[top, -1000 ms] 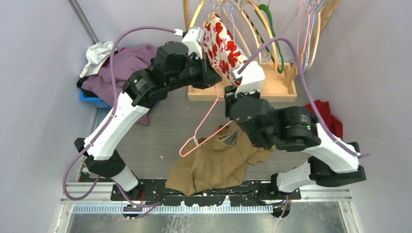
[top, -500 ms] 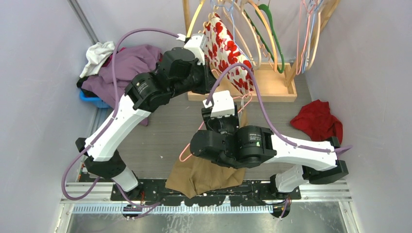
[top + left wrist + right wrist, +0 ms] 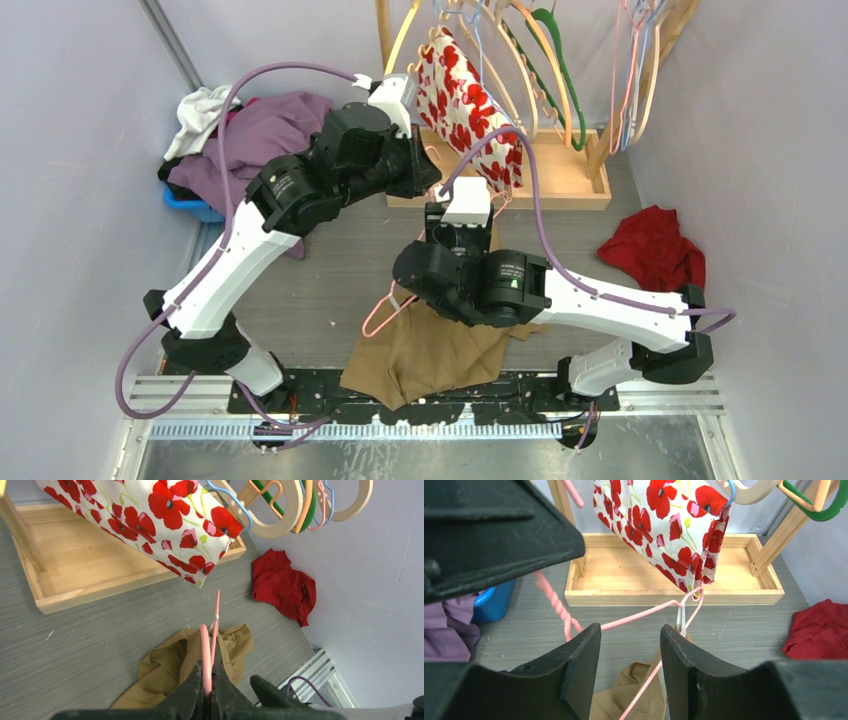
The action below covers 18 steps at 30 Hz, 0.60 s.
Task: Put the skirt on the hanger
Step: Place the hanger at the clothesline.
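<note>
Leftward, the blue bin (image 3: 190,206) holds heaped purple and white clothes (image 3: 268,122), while the tan skirt (image 3: 430,355) lies crumpled on the bench (image 3: 330,265) near the arms' bases, the left hand (image 3: 210,674) pinching the pink hanger (image 3: 205,647) over it, the right hand (image 3: 630,631) spread.

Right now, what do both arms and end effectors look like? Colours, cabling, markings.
Left arm and right arm: white link shells, black joint housings, a purple cable looping along each. Right arm has a small green light. White camera blocks at the wrists. Left end effector and right end effector: matte black, wedge-shaped fingers.
</note>
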Available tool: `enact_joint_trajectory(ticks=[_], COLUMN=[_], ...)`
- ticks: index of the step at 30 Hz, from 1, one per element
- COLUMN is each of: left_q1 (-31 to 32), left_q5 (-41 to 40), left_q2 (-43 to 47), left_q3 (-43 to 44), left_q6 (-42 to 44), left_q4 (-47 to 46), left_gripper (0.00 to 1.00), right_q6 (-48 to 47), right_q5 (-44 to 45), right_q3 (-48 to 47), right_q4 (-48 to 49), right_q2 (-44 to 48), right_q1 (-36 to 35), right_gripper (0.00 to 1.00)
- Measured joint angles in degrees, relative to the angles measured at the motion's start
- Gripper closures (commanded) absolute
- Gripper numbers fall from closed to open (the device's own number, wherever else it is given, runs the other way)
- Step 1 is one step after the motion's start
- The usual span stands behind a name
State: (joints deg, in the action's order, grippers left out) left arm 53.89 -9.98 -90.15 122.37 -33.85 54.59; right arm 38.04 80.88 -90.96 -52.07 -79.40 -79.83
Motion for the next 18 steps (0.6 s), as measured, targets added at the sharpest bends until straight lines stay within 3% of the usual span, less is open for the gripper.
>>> enact_joint_trajectory(ticks=[18], left_q1=[0.00], left_q5=[0.04], left_q2=[0.87], left_q3=[-0.98], left_q6=[0.02], left_q4=[-0.22], left_gripper=[1.00], right_q6=[-1.92], right_q5=[-3.50], right_q3=[-0.26], right_q4=[7.23], right_q2=[1.86], right_q1=[1.31], right_gripper=[0.47])
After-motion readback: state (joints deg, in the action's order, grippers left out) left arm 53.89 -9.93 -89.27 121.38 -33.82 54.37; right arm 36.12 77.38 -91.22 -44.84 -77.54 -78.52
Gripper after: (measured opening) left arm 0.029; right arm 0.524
